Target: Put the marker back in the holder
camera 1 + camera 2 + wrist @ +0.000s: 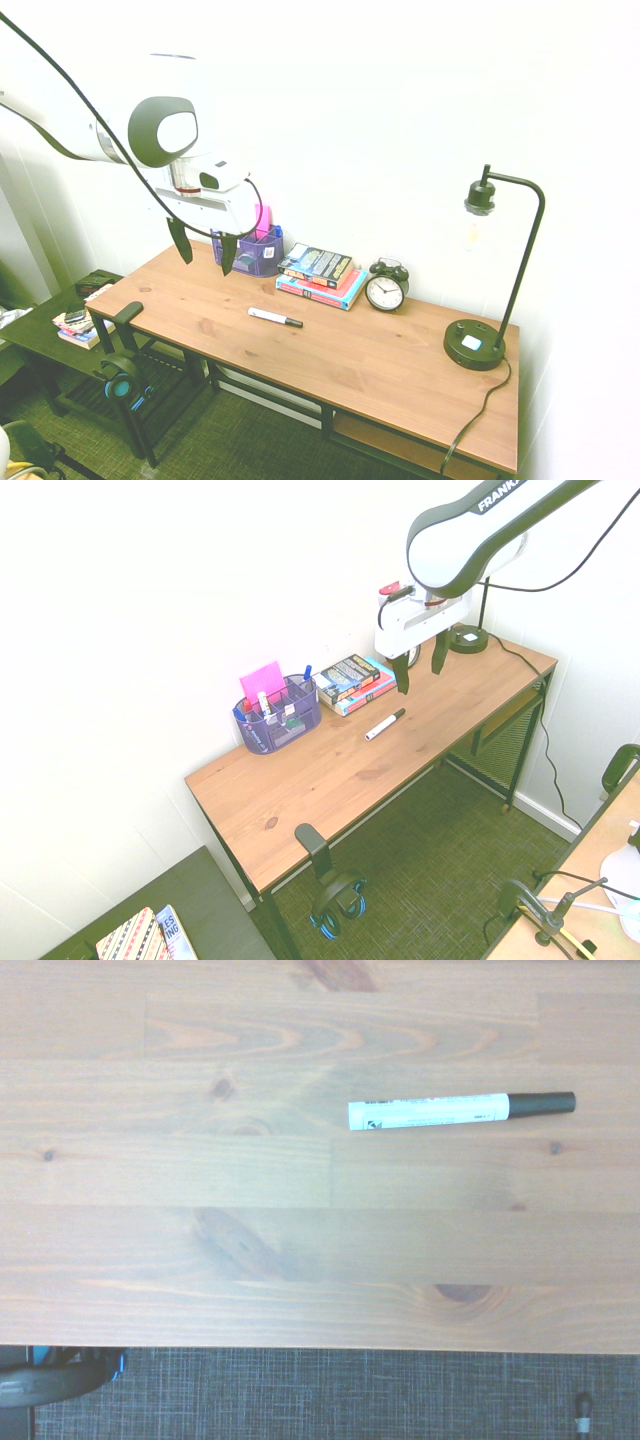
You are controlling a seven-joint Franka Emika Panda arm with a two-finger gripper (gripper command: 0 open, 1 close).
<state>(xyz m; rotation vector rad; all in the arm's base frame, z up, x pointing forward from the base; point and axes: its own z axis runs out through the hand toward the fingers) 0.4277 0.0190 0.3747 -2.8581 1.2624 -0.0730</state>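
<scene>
The marker (274,318) lies flat on the wooden desk (380,370), white barrel with a black cap, in front of the books. It shows too in the second exterior view, marker (385,724), and in the wrist view, marker (460,1110). The purple mesh holder (256,252) stands at the desk's back by the wall with pink notes and pens in it, holder (277,718). My gripper (205,250) hangs well above the desk, open and empty, gripper (420,664). It is in the air above the desk, clear of both marker and holder.
A stack of books (322,274) lies beside the holder, then a black alarm clock (386,287) and a black desk lamp (480,330) toward the far end. Headphones (338,900) hang off the desk's front edge. A low side table (50,330) stands beside the desk.
</scene>
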